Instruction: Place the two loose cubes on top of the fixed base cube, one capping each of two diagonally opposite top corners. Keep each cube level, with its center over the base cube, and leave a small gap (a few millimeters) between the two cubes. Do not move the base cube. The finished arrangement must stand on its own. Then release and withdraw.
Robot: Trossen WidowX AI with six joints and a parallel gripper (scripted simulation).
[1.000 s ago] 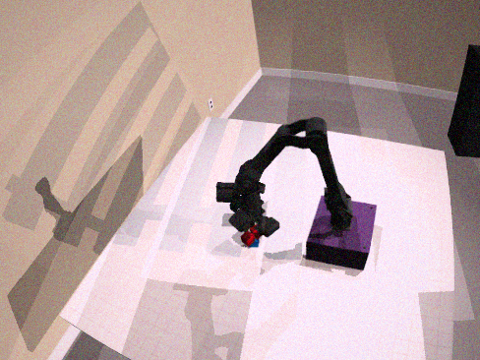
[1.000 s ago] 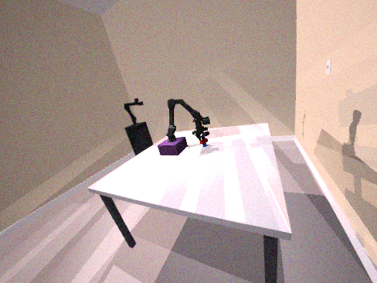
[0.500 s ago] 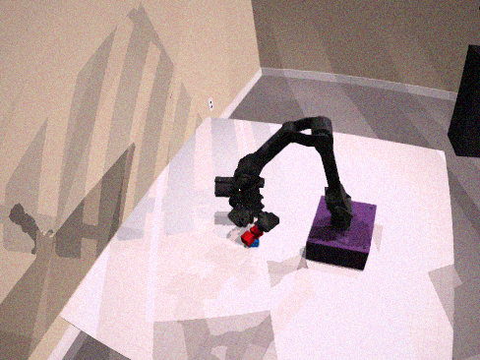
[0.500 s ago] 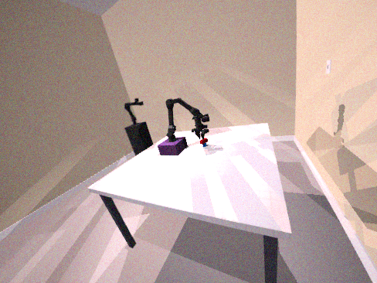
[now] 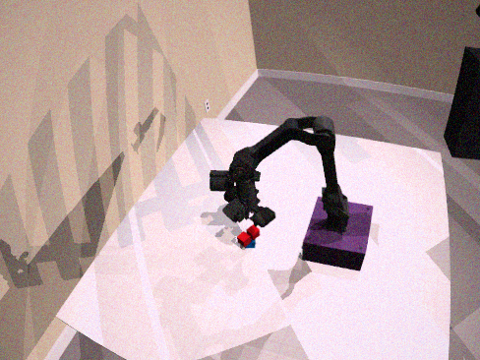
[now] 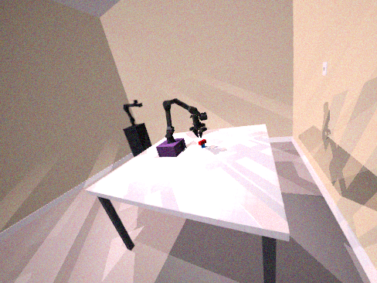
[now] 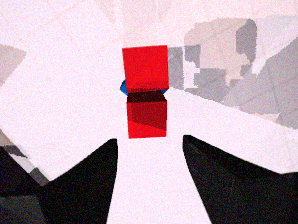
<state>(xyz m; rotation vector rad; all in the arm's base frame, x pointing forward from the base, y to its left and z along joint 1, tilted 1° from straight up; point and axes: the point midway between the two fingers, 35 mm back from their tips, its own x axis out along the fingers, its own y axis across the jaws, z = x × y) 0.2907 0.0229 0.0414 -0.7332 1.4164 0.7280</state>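
Two red cubes sit on the blue base cube (image 5: 251, 244) (image 7: 122, 88), of which only a sliver shows. In the wrist view one red cube (image 7: 145, 67) (image 5: 244, 239) is farther off and the other (image 7: 146, 117) (image 5: 253, 230) is nearer, with a thin dark gap between them. In the exterior view the red cubes (image 6: 202, 142) show as one small patch. My gripper (image 5: 249, 216) (image 6: 198, 133) (image 7: 150, 143) is open and holds nothing. It hangs just above the cubes, clear of them, with its fingers to either side of the nearer cube's line.
The arm stands on a purple block (image 5: 339, 241) (image 6: 170, 148) on the white table (image 5: 369, 315) (image 6: 216, 185). A dark cabinet (image 5: 464, 105) (image 6: 136, 138) stands off the table. Shadow patches lie across the table top.
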